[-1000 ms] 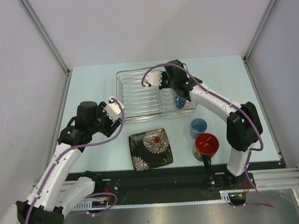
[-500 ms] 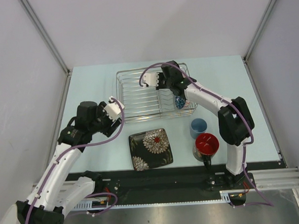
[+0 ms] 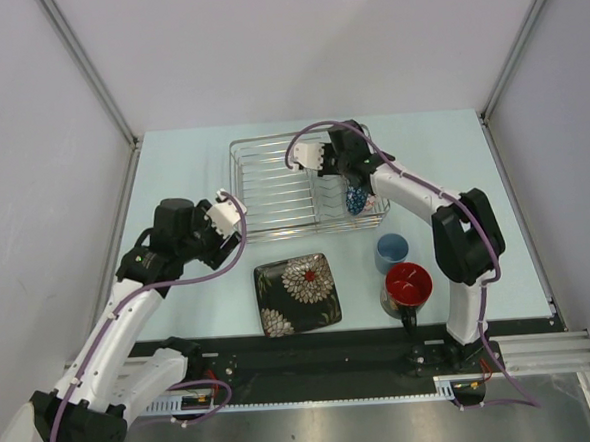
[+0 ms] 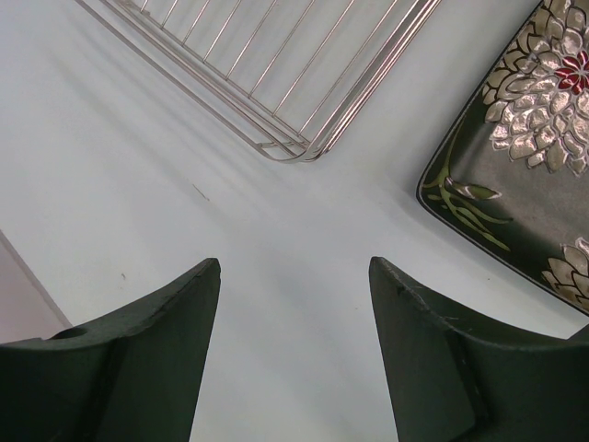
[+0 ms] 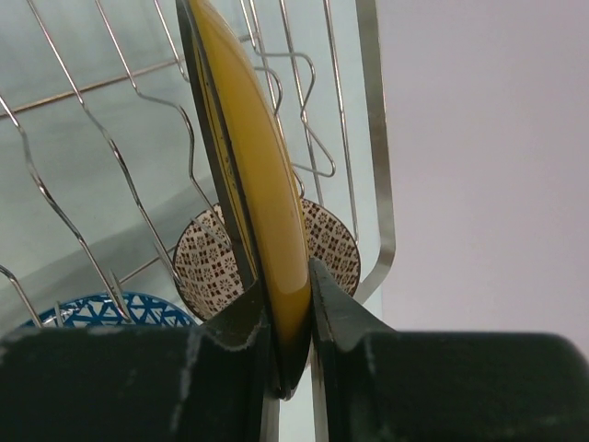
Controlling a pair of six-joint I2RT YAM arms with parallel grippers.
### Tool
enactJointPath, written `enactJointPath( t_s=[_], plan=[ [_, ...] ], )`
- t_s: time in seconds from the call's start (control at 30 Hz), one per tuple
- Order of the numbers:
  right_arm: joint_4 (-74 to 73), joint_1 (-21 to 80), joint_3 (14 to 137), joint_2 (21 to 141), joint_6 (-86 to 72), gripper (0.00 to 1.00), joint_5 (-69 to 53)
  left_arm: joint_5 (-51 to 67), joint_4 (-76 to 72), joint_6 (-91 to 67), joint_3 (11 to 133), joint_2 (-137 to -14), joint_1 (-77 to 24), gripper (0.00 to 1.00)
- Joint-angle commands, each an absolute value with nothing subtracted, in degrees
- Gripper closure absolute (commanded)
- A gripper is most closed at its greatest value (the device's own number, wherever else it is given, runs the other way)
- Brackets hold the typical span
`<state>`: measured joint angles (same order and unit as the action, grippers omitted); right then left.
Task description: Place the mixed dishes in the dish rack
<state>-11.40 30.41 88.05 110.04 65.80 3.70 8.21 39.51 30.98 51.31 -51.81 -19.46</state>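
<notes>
right end effector (image 5: 290, 296) pinches plate (image 5: 248, 147) edge — upright

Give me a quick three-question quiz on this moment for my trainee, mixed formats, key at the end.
1. True or false: the right gripper is shut on the yellow plate, which it holds on edge.
2. Which dish lies on the table nearest the left gripper? A) floral plate B) light blue cup C) red-lined mug
3. Fill in: near the dish rack, the left gripper's jaws are ____.
Key: 1 true; 2 A; 3 open.
</notes>
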Motion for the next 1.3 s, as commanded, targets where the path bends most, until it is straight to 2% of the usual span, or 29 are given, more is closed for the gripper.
enactJointPath(
  t_s=[0.0, 0.47, 0.6, 0.77, 0.9, 0.93, 0.97, 1.0, 1.03, 1.27],
  plan=[
    [-6.2, 29.2, 88.4, 110.4, 64.1, 1.0, 4.3, 9.1, 37.8, 30.8, 52.3, -51.9, -18.9, 0.28],
    [-5.5, 31.0, 92.4, 117.0, 57.6, 1.0, 7.4, 9.1, 38.4, 30.8, 53.0, -51.9, -18.9, 0.28],
    [-5.5, 31.1, 93.7, 117.5, 55.6, 0.94, 9.3, 9.1, 38.5, 30.9, 52.9, -51.7, -18.9, 0.29],
    [-4.2, 31.0, 93.6, 116.8, 53.2, 0.76, 13.1, 9.1, 38.1, 31.0, 52.3, -51.4, -18.9, 0.28],
    [-4.7, 31.2, 94.1, 115.8, 51.9, 0.66, 15.6, 9.1, 38.0, 30.9, 52.1, -51.2, -18.9, 0.28],
    [-5.6, 31.4, 94.3, 115.6, 51.3, 0.53, 16.0, 9.1, 37.9, 30.9, 52.1, -51.2, -18.9, 0.28],
    [-6.1, 31.6, 94.6, 115.3, 50.4, 0.34, 16.2, 8.9, 37.9, 31.0, 52.1, -51.3, -18.9, 0.28],
    [-7.0, 31.6, 95.4, 115.1, 49.8, 0.24, 16.4, 9.0, 37.8, 31.0, 52.1, -51.3, -18.9, 0.28],
    [-8.8, 31.7, 95.9, 115.1, 49.3, 0.0, 16.3, 9.0, 37.9, 31.1, 52.1, -51.2, -18.9, 0.28],
    [-11.2, 33.3, 98.9, 114.5, 45.4, 0.0, 18.8, 9.1, 38.0, 30.9, 52.5, -51.3, -18.9, 0.28]
  ],
)
